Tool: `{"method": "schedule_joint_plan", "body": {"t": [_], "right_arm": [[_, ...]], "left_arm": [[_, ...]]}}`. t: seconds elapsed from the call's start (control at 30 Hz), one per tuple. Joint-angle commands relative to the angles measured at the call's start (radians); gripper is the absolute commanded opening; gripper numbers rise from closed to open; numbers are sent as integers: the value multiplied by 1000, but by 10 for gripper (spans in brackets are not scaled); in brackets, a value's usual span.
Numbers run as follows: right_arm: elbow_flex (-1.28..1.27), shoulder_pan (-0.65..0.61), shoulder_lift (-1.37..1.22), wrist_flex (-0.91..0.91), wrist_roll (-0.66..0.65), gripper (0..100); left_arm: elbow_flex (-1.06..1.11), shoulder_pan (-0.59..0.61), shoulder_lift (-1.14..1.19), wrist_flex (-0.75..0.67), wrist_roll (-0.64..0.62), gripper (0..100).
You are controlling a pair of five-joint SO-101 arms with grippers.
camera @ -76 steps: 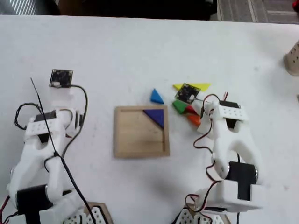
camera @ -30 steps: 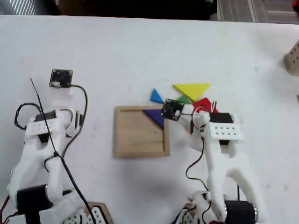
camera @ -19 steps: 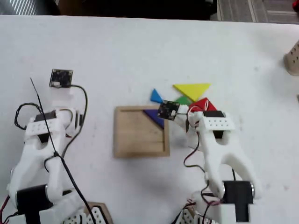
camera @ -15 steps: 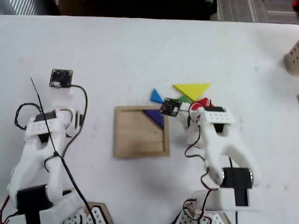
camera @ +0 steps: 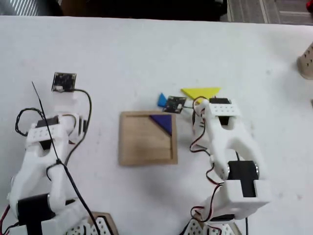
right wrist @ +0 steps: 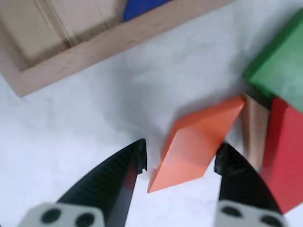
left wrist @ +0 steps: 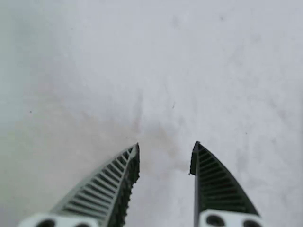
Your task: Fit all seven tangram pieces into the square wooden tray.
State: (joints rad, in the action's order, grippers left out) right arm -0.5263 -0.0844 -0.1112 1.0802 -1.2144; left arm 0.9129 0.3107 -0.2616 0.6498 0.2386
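Observation:
The square wooden tray (camera: 148, 138) lies at mid-table with a dark blue triangle (camera: 164, 122) in its far right corner. A light blue triangle (camera: 162, 100) and a yellow triangle (camera: 200, 92) lie just beyond it. My right gripper (right wrist: 182, 147) is open, its fingers on either side of an orange parallelogram (right wrist: 199, 144) lying flat beside the tray's edge (right wrist: 109, 42). Next to it are a green piece (right wrist: 279, 66) and a red piece (right wrist: 284, 151). My left gripper (left wrist: 165, 153) is open over bare table, holding nothing.
The left arm (camera: 46, 132) stands at the table's left, well away from the tray. The right arm (camera: 222, 132) covers the pieces to the right of the tray. A tan perforated object (camera: 307, 61) stands at the far right edge.
The right arm swung left from over the loose pieces toward the tray's right edge, then shifted a little farther back. The left arm has kept still.

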Motion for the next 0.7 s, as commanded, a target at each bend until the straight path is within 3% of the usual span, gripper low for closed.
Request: {"method": "schedule_joint_plan", "body": {"t": [0.0, 0.1, 0.27, 0.43, 0.67], "right_arm": [[25, -39, -7, 1, 52, 251], [25, -31, -10, -15, 63, 228], [20, -30, -10, -16, 97, 16], [25, -7, -10, -61, 239, 29], [25, 4, 1, -64, 319, 17]], "left_arm": [[-28, -15, -5, -34, 3, 192], [-28, -15, -5, -34, 3, 192], [-28, -15, -5, -34, 3, 192], [-28, -15, -5, -34, 3, 192], [-26, -15, -5, -34, 3, 192]]}}
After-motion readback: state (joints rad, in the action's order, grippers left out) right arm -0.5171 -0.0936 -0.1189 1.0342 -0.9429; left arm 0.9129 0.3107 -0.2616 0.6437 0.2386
